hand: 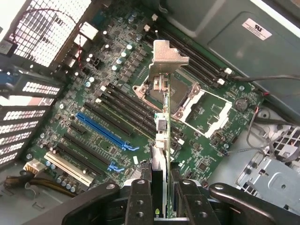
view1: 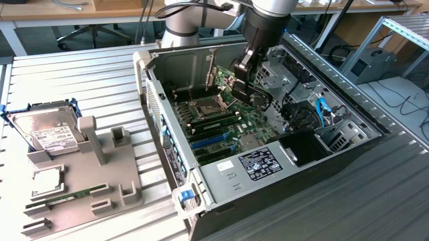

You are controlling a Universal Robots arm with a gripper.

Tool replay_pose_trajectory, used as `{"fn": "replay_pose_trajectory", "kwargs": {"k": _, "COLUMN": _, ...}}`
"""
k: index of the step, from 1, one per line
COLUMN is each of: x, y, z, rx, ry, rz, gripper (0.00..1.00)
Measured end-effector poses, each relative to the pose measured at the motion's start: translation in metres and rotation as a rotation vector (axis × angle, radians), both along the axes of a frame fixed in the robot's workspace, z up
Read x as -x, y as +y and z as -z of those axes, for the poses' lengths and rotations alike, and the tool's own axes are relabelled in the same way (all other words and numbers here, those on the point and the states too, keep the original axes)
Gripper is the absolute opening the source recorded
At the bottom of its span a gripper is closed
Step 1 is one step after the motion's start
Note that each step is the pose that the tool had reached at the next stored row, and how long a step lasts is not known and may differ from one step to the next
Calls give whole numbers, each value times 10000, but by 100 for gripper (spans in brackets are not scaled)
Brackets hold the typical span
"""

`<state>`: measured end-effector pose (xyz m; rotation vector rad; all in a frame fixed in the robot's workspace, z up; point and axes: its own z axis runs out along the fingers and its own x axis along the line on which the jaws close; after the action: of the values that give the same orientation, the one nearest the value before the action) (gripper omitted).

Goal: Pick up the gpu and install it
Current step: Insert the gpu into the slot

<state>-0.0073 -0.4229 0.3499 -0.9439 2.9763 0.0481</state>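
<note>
The slim green gpu card (hand: 162,140) with silver bracket is clamped in the black gripper (hand: 161,192). It is held over the green motherboard (view1: 258,131), upper centre of the exterior view.

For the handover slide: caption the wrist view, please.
Hand grips the gpu edge-on over the motherboard and its blue expansion slots.

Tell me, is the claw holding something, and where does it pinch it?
Yes: the gripper pinches the gpu by its thin board, near the middle of its length.
</note>
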Motion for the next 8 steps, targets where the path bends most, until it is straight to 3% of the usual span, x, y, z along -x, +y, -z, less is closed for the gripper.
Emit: {"fn": "replay_pose_trajectory", "kwargs": {"k": 8, "x": 0, "y": 0, "z": 2, "rx": -1, "ry": 0, "rz": -743, "gripper": 26}}
